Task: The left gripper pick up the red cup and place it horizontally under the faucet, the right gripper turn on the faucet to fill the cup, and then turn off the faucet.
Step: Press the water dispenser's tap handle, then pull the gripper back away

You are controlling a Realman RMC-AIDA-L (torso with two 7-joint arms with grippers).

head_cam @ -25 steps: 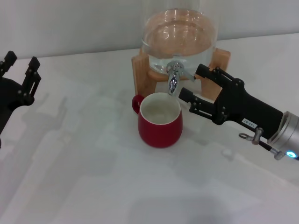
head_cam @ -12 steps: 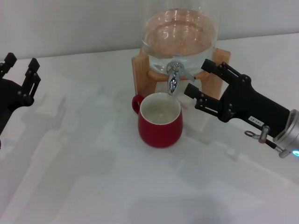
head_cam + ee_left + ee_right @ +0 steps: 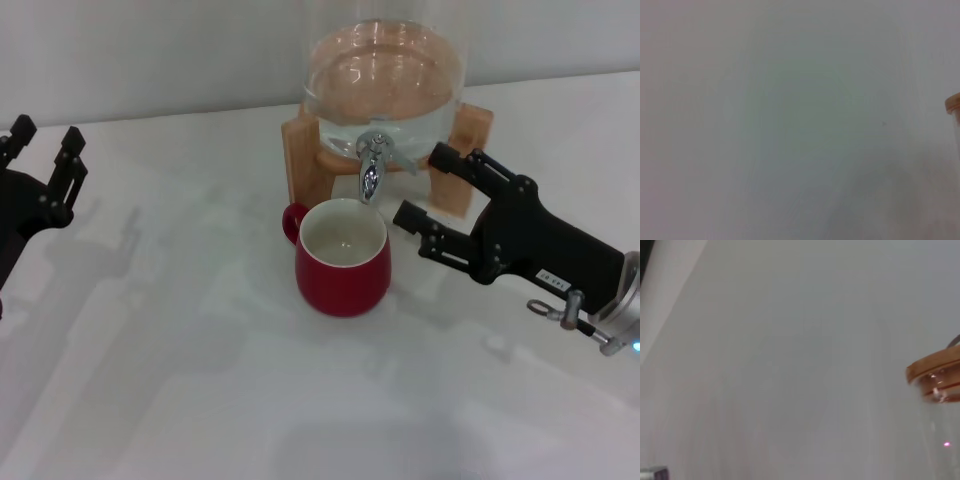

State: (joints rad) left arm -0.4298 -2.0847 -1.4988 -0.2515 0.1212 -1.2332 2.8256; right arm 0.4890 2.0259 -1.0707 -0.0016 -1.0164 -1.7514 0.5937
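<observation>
The right gripper (image 3: 424, 192) hangs low over the counter (image 3: 200, 380), just to the right of the faucet (image 3: 372, 165), with its two fingers spread apart and nothing between them. One finger is beside the wooden stand (image 3: 300, 150), the other is near the rim of the red cup (image 3: 342, 256), but neither touches the faucet or the cup. On the black body of this gripper there is a small white label; its writing is too small to read.

The red cup stands upright on the counter directly under the spout, its handle turned to the left. I cannot tell whether there is water in it. Behind it the glass dispenser (image 3: 385, 75) holds water.

The left gripper (image 3: 45, 140) is far to the left, open and empty.
</observation>
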